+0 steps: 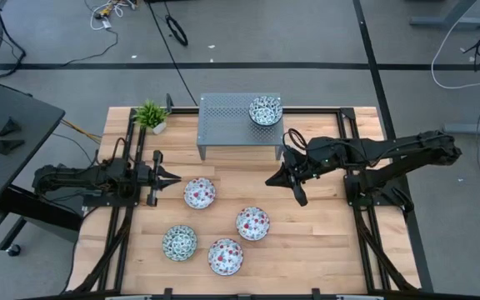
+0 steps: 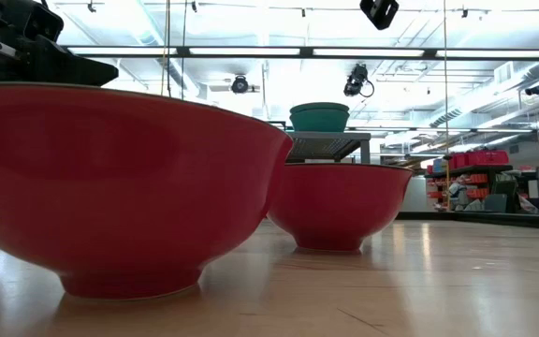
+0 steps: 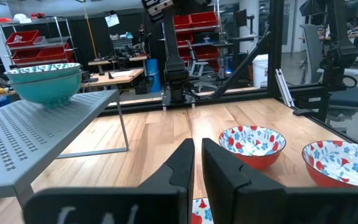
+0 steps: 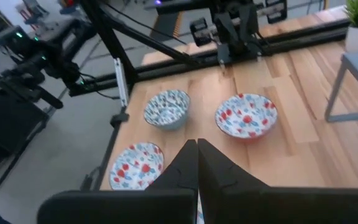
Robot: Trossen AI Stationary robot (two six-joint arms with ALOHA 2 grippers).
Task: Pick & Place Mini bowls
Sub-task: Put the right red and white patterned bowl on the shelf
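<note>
Bright, even light from ceiling strips (image 2: 251, 51) — soft shadows, near bowl (image 2: 120, 187) blurry, w/ slight edge distortion.
</note>
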